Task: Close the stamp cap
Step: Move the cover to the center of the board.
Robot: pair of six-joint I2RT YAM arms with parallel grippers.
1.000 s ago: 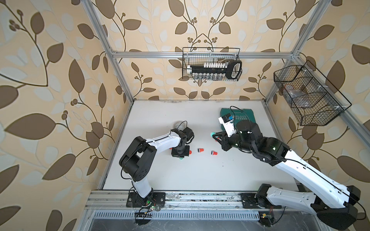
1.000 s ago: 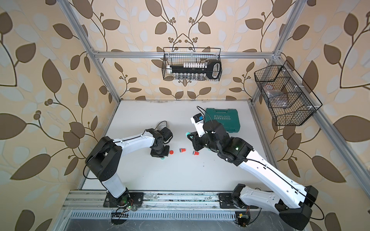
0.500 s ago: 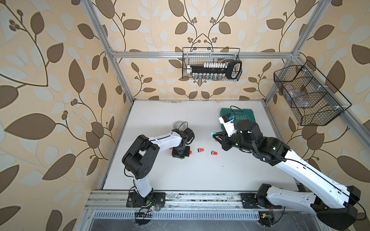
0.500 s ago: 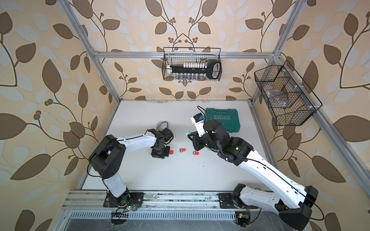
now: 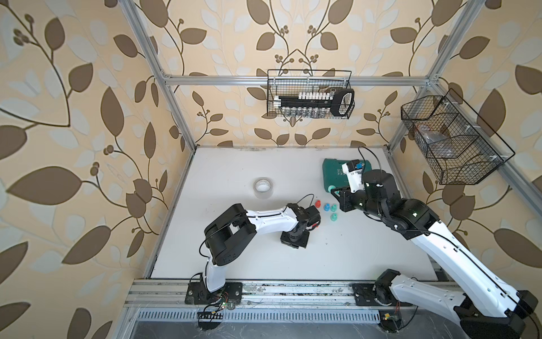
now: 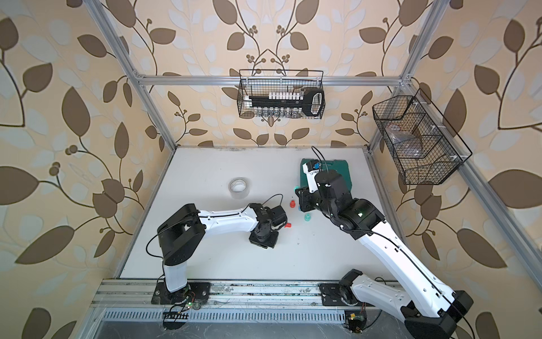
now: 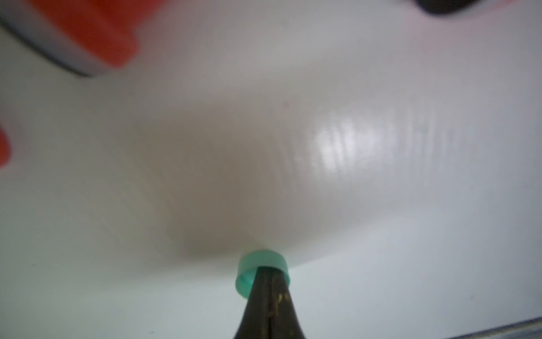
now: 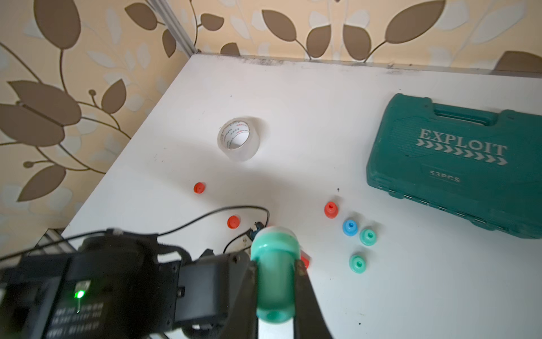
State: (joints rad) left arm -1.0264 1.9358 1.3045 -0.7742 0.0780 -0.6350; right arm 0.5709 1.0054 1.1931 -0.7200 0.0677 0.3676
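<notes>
My right gripper [image 8: 275, 265] is shut on a green stamp body [image 8: 274, 249], held off the table with its white end facing away from the camera. In both top views it hangs by the green case, above the loose stamps [image 5: 330, 189]. My left gripper [image 7: 268, 268] is shut on a small green cap [image 7: 258, 262], held very low over the white table [image 7: 410, 264]. From above, the left wrist [image 5: 294, 237] points straight down and hides both cap and fingers. The two grippers are well apart.
A red stamp [image 8: 330, 210], a blue one [image 8: 350, 227] and two green ones [image 8: 367, 237] stand near the green tool case [image 8: 454, 164]. Red caps [image 8: 198, 187] [image 8: 233, 222] lie by the left arm. A tape roll [image 8: 238, 138] sits further back.
The left arm has swung right and toward the front, now covering two red caps. The right gripper has drawn back to the right, uncovering the blue and green stamps.
</notes>
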